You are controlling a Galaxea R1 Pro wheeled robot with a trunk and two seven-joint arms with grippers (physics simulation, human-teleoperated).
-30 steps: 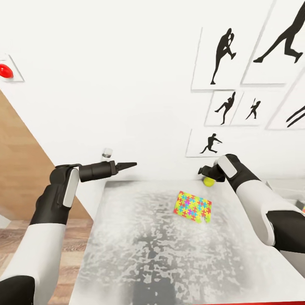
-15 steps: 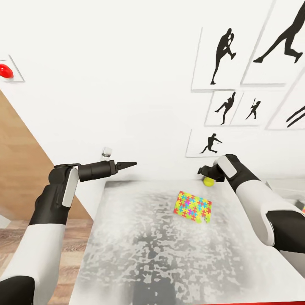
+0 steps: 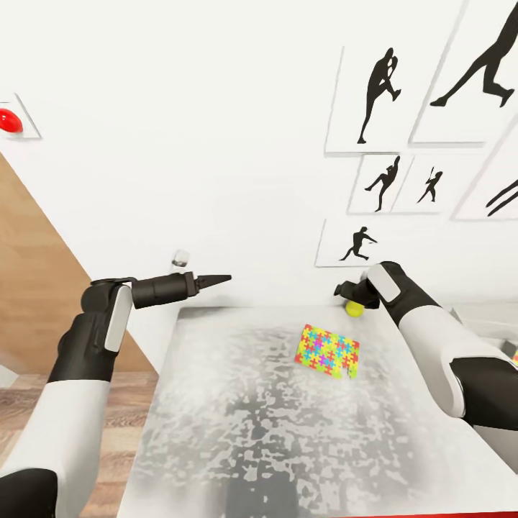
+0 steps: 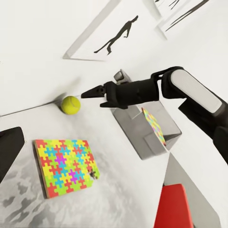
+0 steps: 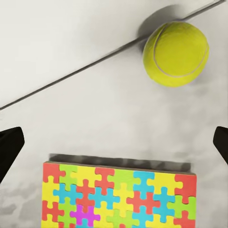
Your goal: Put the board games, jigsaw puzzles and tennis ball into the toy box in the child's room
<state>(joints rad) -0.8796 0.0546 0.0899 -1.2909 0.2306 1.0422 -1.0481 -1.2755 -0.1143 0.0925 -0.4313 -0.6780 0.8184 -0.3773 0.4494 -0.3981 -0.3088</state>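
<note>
The tennis ball (image 3: pixel 354 309) sits at the desk's (image 3: pixel 216 403) far edge against the wall, a jigsaw puzzle (image 3: pixel 328 350) lying flat just in front of it. The right claw (image 4: pixel 90 93) hovers over the ball, tips apart in the left wrist view. That view also shows the toy box (image 4: pixel 145 127) beyond the right arm, a second puzzle (image 4: pixel 154 125) leaning inside. The left claw (image 3: pixel 219 279), its tips wide apart, is held empty off the desk's far left corner.
</note>
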